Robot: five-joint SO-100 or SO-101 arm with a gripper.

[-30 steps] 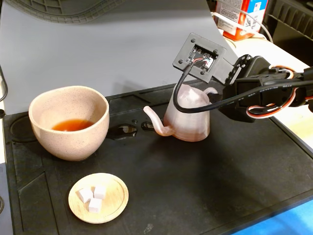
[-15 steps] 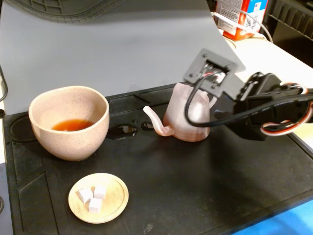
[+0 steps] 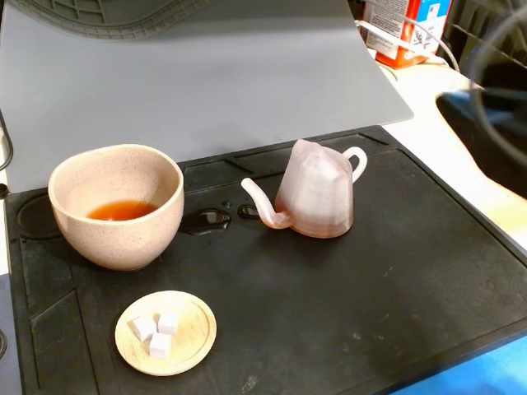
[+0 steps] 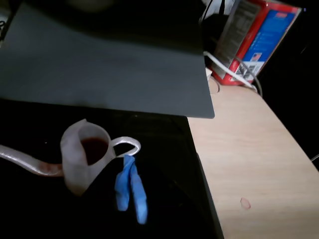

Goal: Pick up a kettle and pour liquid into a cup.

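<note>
Arm has pulled away; pincer (image 4: pixel 130 185) pressed together, empty, well clear of the upright kettle (image 3: pixel 315 194).

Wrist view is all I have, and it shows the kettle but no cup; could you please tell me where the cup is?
Observer: In the fixed view the cup stands on the black mat, left of the kettle; the spout points toward it, with a gap between.
Operator: Thank you. Is anything in it?
Observer: Yes, a shallow pool of amber liquid lies at its bottom.
Operator: Is anything else close by?
Observer: A small wooden dish holding three white cubes sits in front of the cup.
</note>
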